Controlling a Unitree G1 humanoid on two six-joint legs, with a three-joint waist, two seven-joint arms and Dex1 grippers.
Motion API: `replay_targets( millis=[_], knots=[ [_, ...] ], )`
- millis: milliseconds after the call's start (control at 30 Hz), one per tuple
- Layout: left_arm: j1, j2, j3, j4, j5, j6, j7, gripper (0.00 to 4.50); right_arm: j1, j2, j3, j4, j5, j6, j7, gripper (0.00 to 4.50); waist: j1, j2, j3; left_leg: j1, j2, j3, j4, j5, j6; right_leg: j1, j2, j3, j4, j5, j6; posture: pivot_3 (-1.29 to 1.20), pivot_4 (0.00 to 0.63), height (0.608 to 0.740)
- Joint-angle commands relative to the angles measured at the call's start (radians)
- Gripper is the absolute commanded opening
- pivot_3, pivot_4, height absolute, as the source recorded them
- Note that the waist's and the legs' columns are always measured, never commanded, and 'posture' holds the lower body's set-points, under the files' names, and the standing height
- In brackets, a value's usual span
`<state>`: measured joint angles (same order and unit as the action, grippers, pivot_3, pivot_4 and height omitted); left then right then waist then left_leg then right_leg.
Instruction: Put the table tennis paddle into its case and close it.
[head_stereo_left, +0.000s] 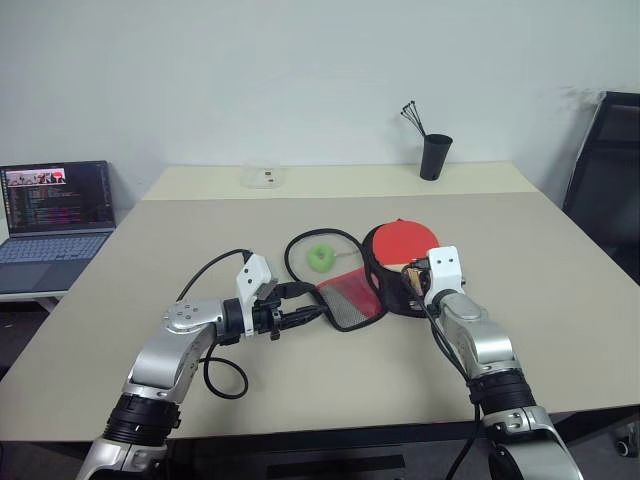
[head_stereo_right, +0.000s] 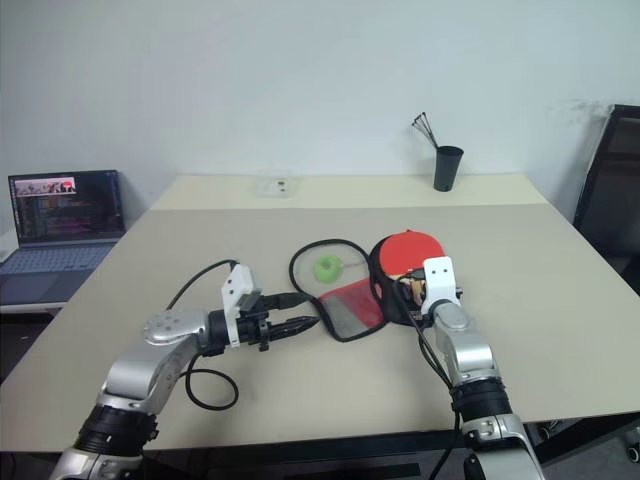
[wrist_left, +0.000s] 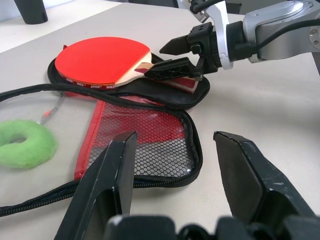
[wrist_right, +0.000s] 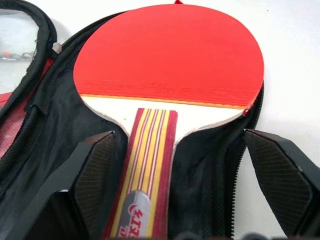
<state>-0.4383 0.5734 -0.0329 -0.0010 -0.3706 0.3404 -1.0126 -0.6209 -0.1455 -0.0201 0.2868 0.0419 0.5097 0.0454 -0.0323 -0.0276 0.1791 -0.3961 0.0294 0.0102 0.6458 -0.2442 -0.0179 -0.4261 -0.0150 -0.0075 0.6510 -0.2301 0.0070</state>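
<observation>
The case (head_stereo_left: 385, 285) lies unzipped and spread open near the middle of the table (head_stereo_left: 560, 300). Its black half sits to the right. Its red half with the mesh pocket (head_stereo_left: 350, 297) is folded out to the near left. The zip edge forms a black loop on the table to the far left of the mesh half.

The paddle (head_stereo_left: 402, 243) lies flat, red face up, on the black half of the case. Its blade points to the far side and its striped wooden handle points near, toward the right gripper (head_stereo_left: 413, 281). In the right wrist view the paddle (wrist_right: 167, 70) sits inside the black lining, with the zip track running round its right edge.

Right gripper: jaws wide open, one finger (wrist_right: 95, 172) either side of the handle, not clamped on it. Visible gaps remain between each pad and the wood.

Left gripper (head_stereo_left: 310, 302): jaws partly open, holding nothing. It is level with the tabletop, pointing right at the near-left edge of the mesh half, just beside it. In the left wrist view its fingers (wrist_left: 107, 180) frame the mesh corner; I cannot tell whether they touch the fabric.

A green ring (head_stereo_left: 321, 257) lies inside the zip loop, left of the paddle. A black cup (head_stereo_left: 435, 156) with thin sticks stands at the far side of the table. An open laptop (head_stereo_left: 55, 215) sits on a separate surface to the left.
</observation>
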Motion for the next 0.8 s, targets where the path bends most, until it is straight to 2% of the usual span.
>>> replay_targets(
  millis=[33,467,567,800],
  knots=[
    [-0.01,0.006,0.016,-0.039,-0.008,-0.006,0.005,2.67,-0.009,0.005,0.002,-0.017,-0.005,-0.027,0.009,4.49,0.0,0.0,0.0,0.0,0.0,0.0,0.0,0.0,0.0,0.0,0.0,0.0,0.0,0.0,0.0,0.0,0.15,0.74],
    [-0.003,0.013,0.017,-0.033,-0.007,-0.013,-0.006,2.67,0.022,0.023,0.015,-0.032,-0.001,0.049,0.033,4.49,0.0,0.0,0.0,0.0,0.0,0.0,0.0,0.0,0.0,0.0,0.0,0.0,0.0,0.0,0.0,0.0,0.15,0.74],
    [-0.002,0.013,0.016,-0.026,-0.005,-0.02,-0.01,2.67,0.024,0.023,0.018,-0.037,-0.006,0.058,0.035,3.92,0.0,0.0,0.0,0.0,0.0,0.0,0.0,0.0,0.0,0.0,0.0,0.0,0.0,0.0,-0.001,0.0,0.15,0.74],
    [0.0,0.011,0.014,-0.009,-0.001,-0.037,-0.017,2.67,0.027,0.025,0.009,-0.057,-0.006,0.079,0.028,1.61,0.0,0.0,0.0,0.0,0.0,-0.001,0.0,0.0,0.0,0.0,0.0,-0.001,0.0,0.0,-0.001,0.0,0.15,0.74]
  ],
)
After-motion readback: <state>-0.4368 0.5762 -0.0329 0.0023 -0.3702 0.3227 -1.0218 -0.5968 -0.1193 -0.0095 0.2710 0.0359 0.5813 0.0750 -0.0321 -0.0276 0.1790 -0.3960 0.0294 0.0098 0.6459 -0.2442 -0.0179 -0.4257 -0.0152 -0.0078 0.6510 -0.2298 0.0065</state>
